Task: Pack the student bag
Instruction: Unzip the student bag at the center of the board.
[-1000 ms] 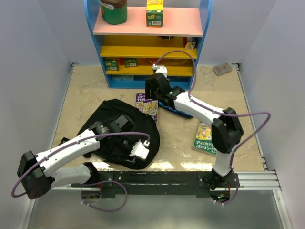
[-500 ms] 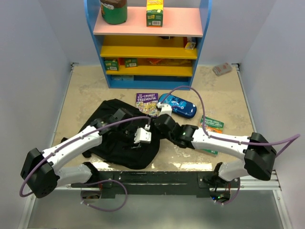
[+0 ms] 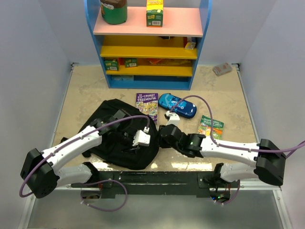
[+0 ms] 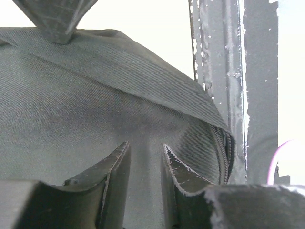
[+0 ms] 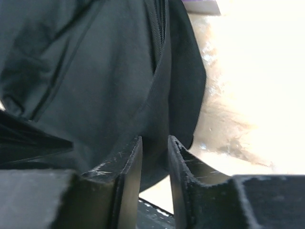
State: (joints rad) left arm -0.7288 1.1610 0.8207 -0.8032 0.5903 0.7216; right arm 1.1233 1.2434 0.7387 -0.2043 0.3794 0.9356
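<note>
- The large black fabric backpack (image 3: 125,160) lies slumped on the near-left part of the beige table (image 3: 86,90), with a purple book (image 3: 147,102) just beyond its far-right edge.
- The left gripper (image 4: 145,145) is low over the backpack's right part. Its jaws stand a narrow gap apart with fabric showing between them, and I cannot tell whether any is pinched.
- The right gripper (image 5: 155,138) is at the backpack's right edge, its jaws narrowly apart astride a fabric fold. Again I cannot tell if it has a grip.

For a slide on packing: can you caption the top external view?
Left gripper and right gripper side by side on the student bag; purple book, green book, pencil case and shelf beyond.
</note>
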